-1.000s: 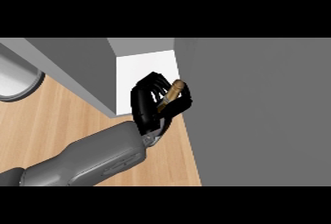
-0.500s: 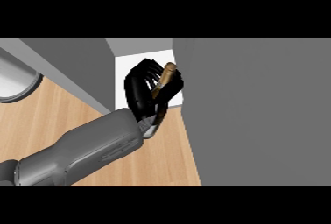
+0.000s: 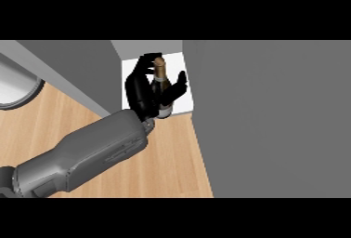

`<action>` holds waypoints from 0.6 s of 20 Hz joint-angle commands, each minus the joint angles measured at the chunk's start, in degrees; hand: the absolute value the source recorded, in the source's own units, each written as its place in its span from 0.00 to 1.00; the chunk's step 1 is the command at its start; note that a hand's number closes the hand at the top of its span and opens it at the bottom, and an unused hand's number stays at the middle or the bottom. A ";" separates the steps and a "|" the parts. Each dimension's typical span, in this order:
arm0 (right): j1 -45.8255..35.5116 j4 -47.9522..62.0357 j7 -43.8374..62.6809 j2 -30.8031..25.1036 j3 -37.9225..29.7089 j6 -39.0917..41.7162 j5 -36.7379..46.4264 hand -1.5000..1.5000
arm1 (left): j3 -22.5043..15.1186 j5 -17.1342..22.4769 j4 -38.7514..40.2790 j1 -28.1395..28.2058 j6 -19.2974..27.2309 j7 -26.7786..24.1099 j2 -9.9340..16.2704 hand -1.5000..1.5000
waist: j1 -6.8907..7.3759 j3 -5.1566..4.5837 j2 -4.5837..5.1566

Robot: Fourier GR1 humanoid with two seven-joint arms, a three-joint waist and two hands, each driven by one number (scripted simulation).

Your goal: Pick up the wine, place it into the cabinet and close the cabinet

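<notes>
Fingers [image 3: 179, 84] open round wine [image 3: 163, 88], left hand [image 3: 140, 90] releasing bottle upright on cabinet [image 3: 179, 62] floor, just beside cabinet door [image 3: 274, 116], already set down.

I am working in a kitchen; a wooden floor [image 3: 171, 158] runs below grey cabinet panels [image 3: 274, 116]; a white cabinet interior [image 3: 182, 83] opens between them.

Even, flat light; soft shadows.
</notes>
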 commanded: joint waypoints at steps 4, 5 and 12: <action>-1.39 -0.06 0.58 -0.31 -0.18 -0.74 0.15 0.00 | -1.46 2.87 3.24 -0.79 -0.79 -1.04 0.58 0.00 | 0.20 -0.03 0.07; -1.01 0.52 0.05 0.08 -0.16 -0.60 0.56 0.00 | -1.50 3.70 2.47 -0.51 -1.11 -0.92 1.29 0.00 | 0.48 -0.02 0.14; 0.36 -0.93 0.27 0.42 0.87 -0.19 0.93 0.00 | -1.63 5.77 4.81 -0.19 -1.14 -3.00 1.13 0.00 | 0.13 -0.07 -0.15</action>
